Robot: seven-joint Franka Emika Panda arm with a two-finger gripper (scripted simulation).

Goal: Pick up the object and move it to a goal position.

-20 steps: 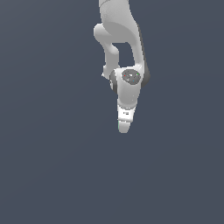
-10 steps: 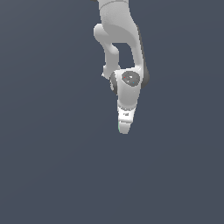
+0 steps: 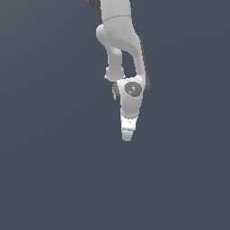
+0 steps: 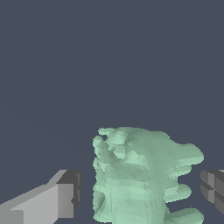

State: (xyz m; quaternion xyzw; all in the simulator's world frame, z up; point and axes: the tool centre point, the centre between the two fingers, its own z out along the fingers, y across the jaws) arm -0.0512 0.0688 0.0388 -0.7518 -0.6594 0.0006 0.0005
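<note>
The object [image 4: 140,175] is a pale mint-green blocky lump with ridged sides, and it fills the space between my fingers in the wrist view. My gripper [image 4: 140,194] is open around it. One finger [image 4: 61,199] stands a small gap away from the object, and the other finger [image 4: 213,188] sits close to its opposite side. In the exterior view the white hand points down, and the gripper [image 3: 127,137] hides the object.
Plain dark grey floor surrounds the arm [image 3: 121,40] on every side. Nothing else shows in either view.
</note>
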